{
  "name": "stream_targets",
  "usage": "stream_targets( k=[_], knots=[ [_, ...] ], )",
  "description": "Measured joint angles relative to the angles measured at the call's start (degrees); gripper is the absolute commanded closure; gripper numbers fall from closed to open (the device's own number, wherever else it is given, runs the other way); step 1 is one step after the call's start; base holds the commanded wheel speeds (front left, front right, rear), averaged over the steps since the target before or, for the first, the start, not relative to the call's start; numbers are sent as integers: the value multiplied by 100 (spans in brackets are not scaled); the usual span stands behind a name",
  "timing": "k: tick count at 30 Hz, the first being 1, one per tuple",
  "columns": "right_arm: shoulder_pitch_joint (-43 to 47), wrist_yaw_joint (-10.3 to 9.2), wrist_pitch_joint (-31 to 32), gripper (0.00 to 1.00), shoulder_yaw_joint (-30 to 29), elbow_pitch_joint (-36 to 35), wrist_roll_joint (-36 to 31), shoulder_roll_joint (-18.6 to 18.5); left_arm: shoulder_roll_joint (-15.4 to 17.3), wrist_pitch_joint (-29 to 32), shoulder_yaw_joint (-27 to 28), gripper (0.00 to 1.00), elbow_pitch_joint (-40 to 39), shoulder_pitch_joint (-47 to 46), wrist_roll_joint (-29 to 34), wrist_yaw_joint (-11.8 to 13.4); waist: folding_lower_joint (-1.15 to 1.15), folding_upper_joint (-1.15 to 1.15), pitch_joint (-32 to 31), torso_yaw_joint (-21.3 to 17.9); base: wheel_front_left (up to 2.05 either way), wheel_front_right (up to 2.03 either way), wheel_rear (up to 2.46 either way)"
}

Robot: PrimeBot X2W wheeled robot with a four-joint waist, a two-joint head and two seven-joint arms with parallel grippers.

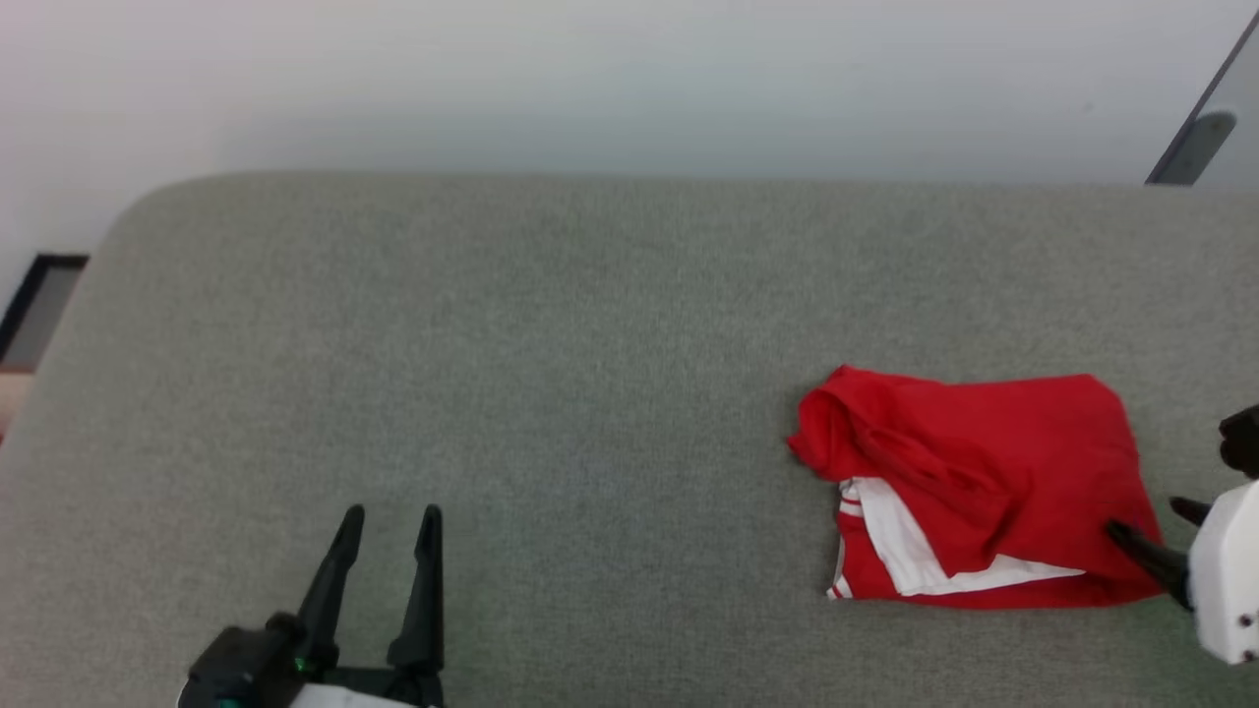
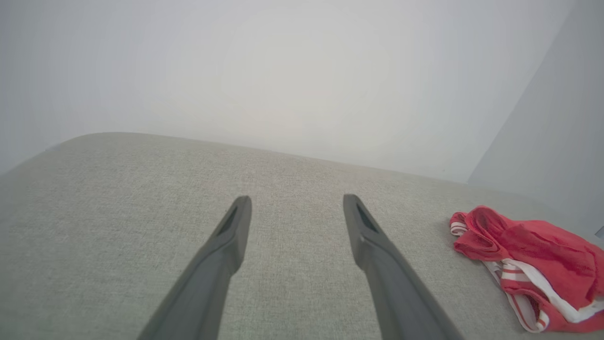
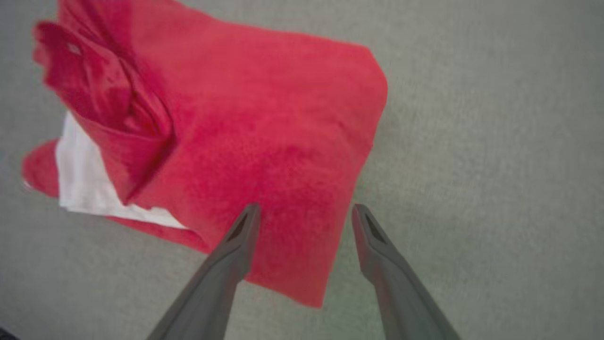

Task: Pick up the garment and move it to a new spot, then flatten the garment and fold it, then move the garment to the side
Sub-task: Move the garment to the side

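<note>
The garment [image 1: 984,462] lies on the right of the grey worktop [image 1: 590,344] as a compact red bundle. Its top layer is smooth, one end is bunched, and a white sleeve [image 1: 905,551] shows along the near edge. The fold therefore looks done, if roughly, and the step in hand is most likely the last one: moving it to the side. The right tool [image 1: 1146,519] hangs at the garment's near right corner with its fingers spread and nothing held. In the right wrist view one finger sits over red cloth and the other over bare worktop, so the tool straddles that edge. Whether the tips touch the cloth cannot be told. The left tool [image 1: 392,513] is also wide open and empty, low at the near left and well apart from the garment. If the garment is to go further aside, the next move calls for the right tool to drop and pinch every layer at that corner — catching only the top sheet would pull the fold open — then slide or lift gently.
</note>
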Motion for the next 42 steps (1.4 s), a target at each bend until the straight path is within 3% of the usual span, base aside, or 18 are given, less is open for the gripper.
stream_targets(
  k=[3,9,19,21,22,23,31,42],
  knots=[
    [-280,-1,961,0,-46,-98,335,-304,-33,0,-70,0,40,-185,-40,0,0,0,226,24,0,0,0],
    [-730,0,1863,0,-428,-138,372,-249,-81,0,-258,0,60,-653,-94,0,0,0,731,72,0,0,0],
    [-855,0,2237,0,-576,-89,-42,133,3,0,-467,0,174,-1368,-122,0,0,0,1533,168,0,0,0],
    [-873,0,2080,90,-631,-131,-97,169,36,0,-493,0,193,-1443,-122,0,0,0,1643,170,0,0,0],
    [-903,0,1952,90,-684,-130,-109,230,60,0,-498,0,198,-1469,-121,0,0,0,1686,163,0,0,0],
    [-927,0,1794,100,-735,-125,-140,293,86,0,-505,0,203,-1486,-121,0,0,0,1715,144,0,0,0],
    [-1002,18,715,100,-1073,37,-197,716,445,0,-678,0,191,-1766,-33,0,0,0,1771,-260,0,0,0],
    [-991,0,-397,100,-2241,817,-337,546,1114,0,-1653,0,116,-3083,65,0,0,0,1959,-1190,0,0,0]
  ],
)
